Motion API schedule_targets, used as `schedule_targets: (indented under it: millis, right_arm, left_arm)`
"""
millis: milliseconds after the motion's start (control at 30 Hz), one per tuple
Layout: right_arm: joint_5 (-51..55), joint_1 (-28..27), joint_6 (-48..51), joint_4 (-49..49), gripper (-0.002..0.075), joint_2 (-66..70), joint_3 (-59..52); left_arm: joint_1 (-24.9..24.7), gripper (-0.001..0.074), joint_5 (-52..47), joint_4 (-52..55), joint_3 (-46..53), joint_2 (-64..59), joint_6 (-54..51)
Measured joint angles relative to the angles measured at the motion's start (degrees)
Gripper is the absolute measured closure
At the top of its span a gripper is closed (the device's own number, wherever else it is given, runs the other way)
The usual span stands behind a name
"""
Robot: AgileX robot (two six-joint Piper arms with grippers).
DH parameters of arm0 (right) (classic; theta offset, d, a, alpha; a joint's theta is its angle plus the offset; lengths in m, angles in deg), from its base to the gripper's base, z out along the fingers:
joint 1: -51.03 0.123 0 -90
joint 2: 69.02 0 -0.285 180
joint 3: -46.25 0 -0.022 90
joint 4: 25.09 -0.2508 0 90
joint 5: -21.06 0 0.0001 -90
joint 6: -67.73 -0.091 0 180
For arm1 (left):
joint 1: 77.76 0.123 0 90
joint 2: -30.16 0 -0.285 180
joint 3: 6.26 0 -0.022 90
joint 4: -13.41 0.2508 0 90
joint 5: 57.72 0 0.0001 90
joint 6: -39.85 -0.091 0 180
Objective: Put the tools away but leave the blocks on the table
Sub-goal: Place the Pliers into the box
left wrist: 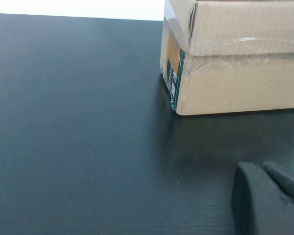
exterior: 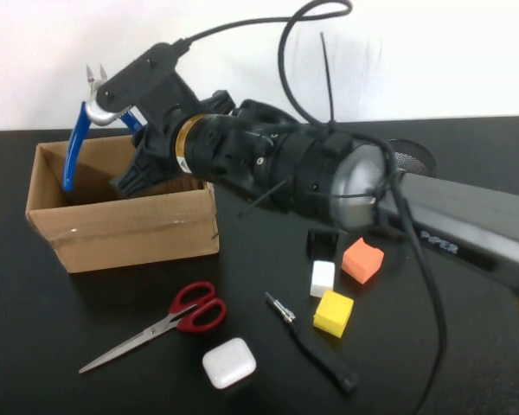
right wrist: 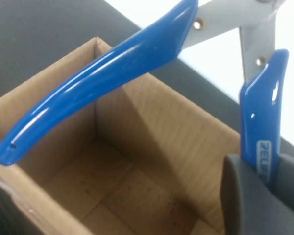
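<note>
Bright even light, white backdrop blown out, soft shadows, close wrist views blurred

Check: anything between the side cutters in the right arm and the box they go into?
Nothing visible. The right gripper is shut on the side cutters, holding them directly over the open cardboard box, whose floor looks bare in the right wrist view. The left gripper is held above the table, outside the box.

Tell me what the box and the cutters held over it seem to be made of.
Box: plain brown corrugated cardboard, matte, fluting visible inside, clear tape outside. Side cutters, shut in the right pincer above the box: bare grey metal head, glossy blue handles, likely plastic coating. Left pincer is held above the table beside the box.
</note>
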Motion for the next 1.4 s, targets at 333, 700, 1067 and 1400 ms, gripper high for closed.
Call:
schedule_targets:
  millis: [333, 700, 1067, 1400]
  right_arm:
    - [-0.37, 0.00, -2.90, 5.77, 0.0678, 3.93, 1.51]
    - [-0.87, 0.00, -5.63, 12.10, 0.0667, 4.27, 1.71]
    - [-1.25, 0.00, -7.13, 13.43, 0.0491, 4.27, 1.71]
    - [3.71, 0.00, -7.49, 13.21, 0.0484, 2.74, 1.79]
  left_arm:
    - [0.00, 0.0739, 0.00, 0.00, 0.00, 0.00, 0.00]
    - [0.00, 0.0739, 0.00, 0.00, 0.00, 0.00, 0.00]
    - [0.00, 0.0739, 0.00, 0.00, 0.00, 0.00, 0.00]
    - [0.00, 0.0739, 0.00, 0.00, 0.00, 0.00, 0.00]
